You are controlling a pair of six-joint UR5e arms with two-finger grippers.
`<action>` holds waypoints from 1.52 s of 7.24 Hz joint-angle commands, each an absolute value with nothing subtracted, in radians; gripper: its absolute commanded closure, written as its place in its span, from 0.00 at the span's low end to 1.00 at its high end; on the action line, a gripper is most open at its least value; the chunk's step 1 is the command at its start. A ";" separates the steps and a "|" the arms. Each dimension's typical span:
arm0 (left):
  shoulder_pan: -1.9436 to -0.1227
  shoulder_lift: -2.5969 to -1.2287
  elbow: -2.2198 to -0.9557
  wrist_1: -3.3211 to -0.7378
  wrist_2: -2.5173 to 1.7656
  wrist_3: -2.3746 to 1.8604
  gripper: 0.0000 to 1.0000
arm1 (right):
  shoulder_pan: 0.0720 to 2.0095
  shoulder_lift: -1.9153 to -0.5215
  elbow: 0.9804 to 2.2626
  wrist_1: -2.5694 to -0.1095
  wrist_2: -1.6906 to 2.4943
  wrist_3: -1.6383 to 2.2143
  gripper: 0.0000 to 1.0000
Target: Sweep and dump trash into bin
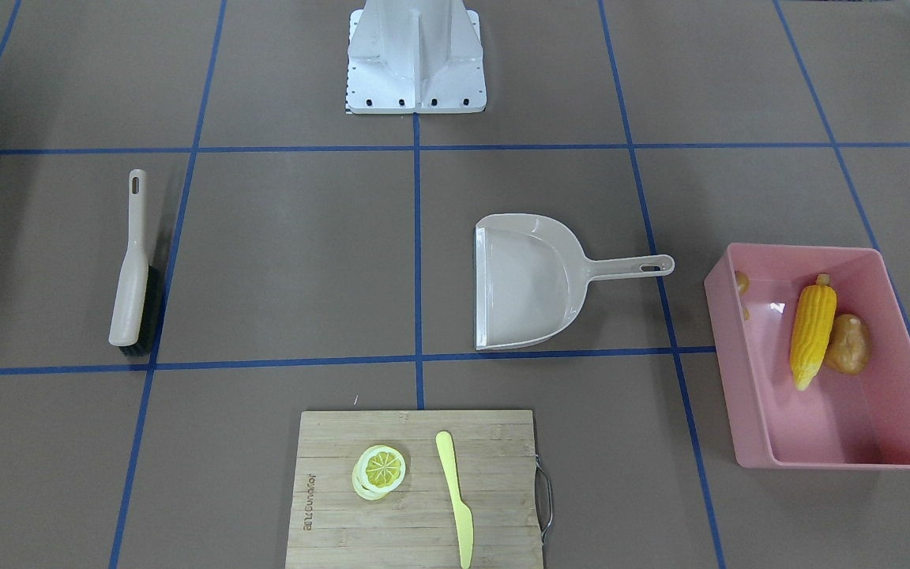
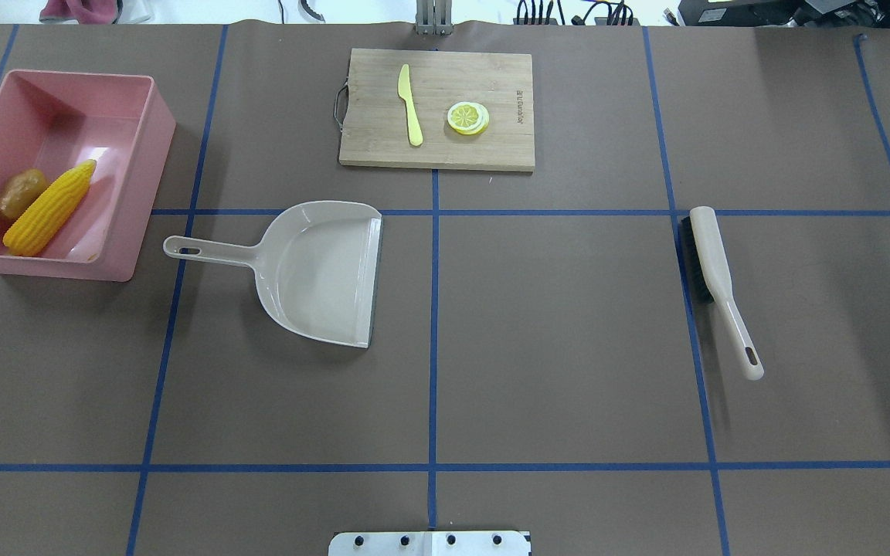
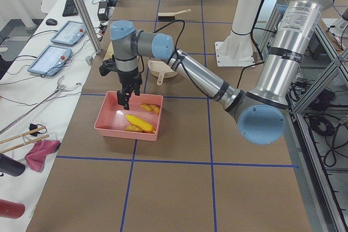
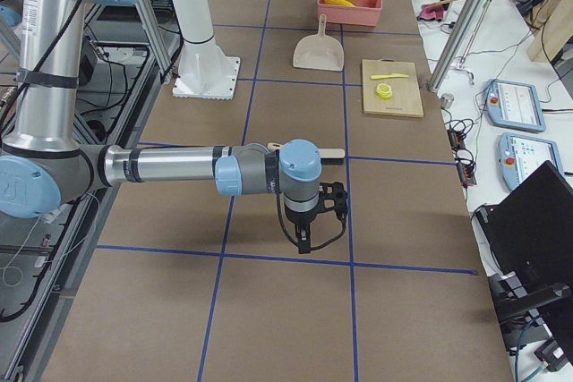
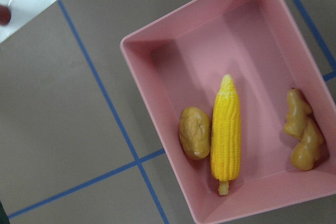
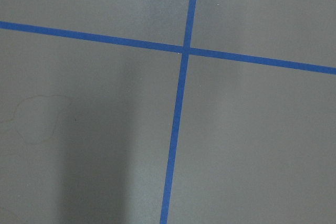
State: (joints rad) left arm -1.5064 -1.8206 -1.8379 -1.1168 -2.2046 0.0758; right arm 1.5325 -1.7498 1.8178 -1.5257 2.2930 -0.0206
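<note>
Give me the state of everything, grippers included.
Bin: upright, loaded.
Potato: in bin.
Corn: in bin, against potato.
Ginger: in bin, apart from corn.
Dustpan: empty, on table.
Brush: on table, unheld.
Knife: flat on board.
Lemon slice: on board, apart from knife.
Left gripper: over bin; open.
Right gripper: over table; open.

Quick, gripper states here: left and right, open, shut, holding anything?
Left gripper: open, holding nothing, above the bin.
Right gripper: open, holding nothing, above the table.
</note>
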 commanded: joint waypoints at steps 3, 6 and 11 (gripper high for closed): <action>-1.666 -1.709 -1.617 -1.133 -2.411 0.052 0.02 | 1.532 -1.749 1.819 -1.525 2.296 -0.020 0.00; -1.664 -1.675 -1.568 -1.293 -2.414 -0.120 0.01 | 1.532 -1.749 1.819 -1.525 2.295 -0.018 0.00; -1.657 -1.606 -1.523 -1.505 -2.413 -0.130 0.01 | 1.532 -1.749 1.819 -1.525 2.295 -0.020 0.00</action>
